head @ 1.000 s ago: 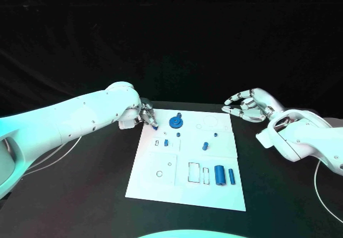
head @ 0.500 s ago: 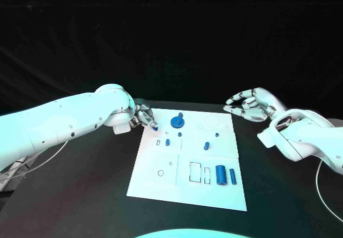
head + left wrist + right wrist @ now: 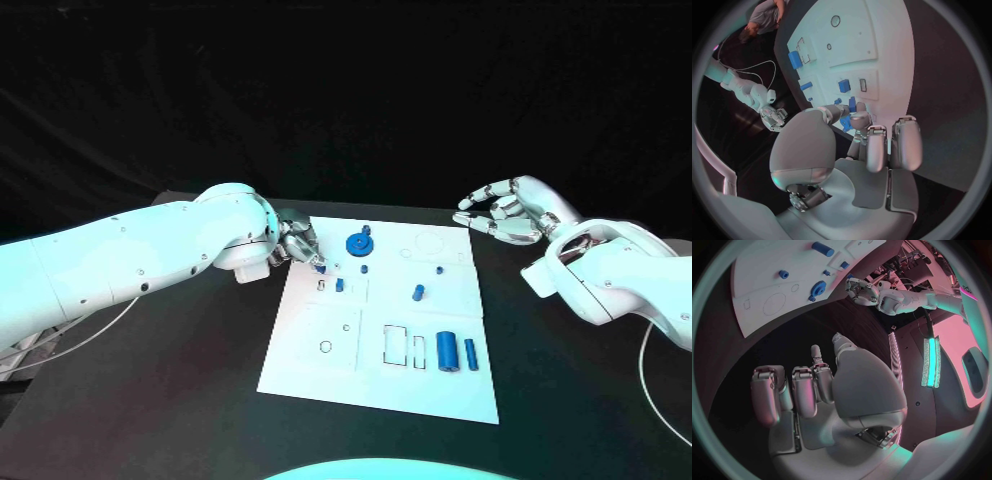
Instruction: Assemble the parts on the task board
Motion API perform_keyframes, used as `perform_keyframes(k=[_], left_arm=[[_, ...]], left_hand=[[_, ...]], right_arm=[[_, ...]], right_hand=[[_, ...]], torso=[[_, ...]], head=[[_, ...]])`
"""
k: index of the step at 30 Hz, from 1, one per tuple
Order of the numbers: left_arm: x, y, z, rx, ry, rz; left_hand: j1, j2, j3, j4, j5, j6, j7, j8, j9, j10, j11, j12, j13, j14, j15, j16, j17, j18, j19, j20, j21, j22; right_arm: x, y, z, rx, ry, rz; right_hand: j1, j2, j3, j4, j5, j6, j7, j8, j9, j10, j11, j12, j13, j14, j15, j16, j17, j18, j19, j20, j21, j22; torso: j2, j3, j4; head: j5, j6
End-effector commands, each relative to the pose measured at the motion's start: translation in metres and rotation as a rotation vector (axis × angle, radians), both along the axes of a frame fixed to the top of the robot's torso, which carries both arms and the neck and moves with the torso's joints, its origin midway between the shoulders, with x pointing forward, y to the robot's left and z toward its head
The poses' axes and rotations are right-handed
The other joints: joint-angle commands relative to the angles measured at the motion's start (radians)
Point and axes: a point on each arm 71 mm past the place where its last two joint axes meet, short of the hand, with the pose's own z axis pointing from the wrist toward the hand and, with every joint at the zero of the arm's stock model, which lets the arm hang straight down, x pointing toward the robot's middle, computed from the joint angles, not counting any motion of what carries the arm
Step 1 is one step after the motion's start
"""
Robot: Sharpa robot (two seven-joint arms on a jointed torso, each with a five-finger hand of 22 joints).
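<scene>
Left hand (image 3: 300,243) has slid inward over the task board (image 3: 378,380) corner, pinching a small blue part (image 3: 846,123) near its slot, I judge. Right hand (image 3: 502,212) hovers off-board, fingers curled, empty.

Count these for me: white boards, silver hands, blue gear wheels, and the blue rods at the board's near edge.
White board: 1
Silver hands: 2, the left hand and the right hand
Blue gear wheel: 1
Blue rods: 2, a thick rod and a thin rod
Total: 6
</scene>
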Motion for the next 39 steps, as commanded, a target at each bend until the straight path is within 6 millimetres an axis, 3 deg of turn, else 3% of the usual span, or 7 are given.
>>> perform_keyframes(k=[1, 9, 39], left_arm=[[-0.002, -0.003, -0.003, 0.036, -0.032, -0.020], [-0.007, -0.007, -0.013, 0.080, -0.031, -0.053], [-0.010, -0.013, -0.020, 0.163, -0.053, -0.101]], left_hand=[[-0.011, 0.002, 0.159, -0.151, 0.006, 0.016, -0.012, 0.004, 0.135, 0.006, -0.001, 0.003, 0.000, 0.098, -0.006, 0.006, 0.245, -0.009, 0.008, -0.002, 0.006, 0.001], [-0.013, 0.002, 0.160, -0.152, 0.006, 0.016, -0.013, 0.004, 0.135, 0.004, -0.001, 0.000, -0.004, 0.098, -0.007, 0.005, 0.244, -0.009, 0.008, -0.002, 0.006, 0.001], [-0.022, -0.003, 0.169, -0.155, 0.006, 0.016, -0.015, 0.012, 0.142, 0.010, -0.004, 0.005, 0.002, 0.099, -0.009, 0.008, 0.247, -0.010, 0.009, -0.004, 0.008, 0.003]], right_arm=[[-0.001, 0.001, -0.001, -0.004, 0.005, 0.016], [-0.001, 0.001, -0.001, -0.004, 0.005, 0.015], [-0.001, 0.001, -0.001, -0.002, 0.002, 0.019]], right_hand=[[-0.009, 0.001, -0.003, -0.001, 0.003, -0.003, -0.004, 0.004, 0.000, 0.002, -0.005, -0.001, 0.119, 0.073, -0.007, -0.004, 0.119, 0.014, 0.054, -0.006, -0.006, 0.211], [-0.009, 0.001, -0.003, -0.001, 0.003, -0.003, -0.004, 0.004, 0.000, 0.002, -0.005, -0.001, 0.119, 0.073, -0.007, -0.004, 0.119, 0.014, 0.054, -0.006, -0.006, 0.211], [-0.011, 0.001, -0.004, 0.000, 0.006, -0.003, -0.005, 0.006, 0.000, 0.002, -0.005, -0.001, 0.120, 0.073, -0.007, -0.004, 0.120, 0.014, 0.054, -0.006, -0.006, 0.211]], torso=[[0.002, 0.0002, -0.0010], [0.001, 0.0004, -0.0001], [0.001, 0.0001, -0.0009]], head=[[0.000, -0.002], [-0.001, -0.005], [0.000, -0.010]])
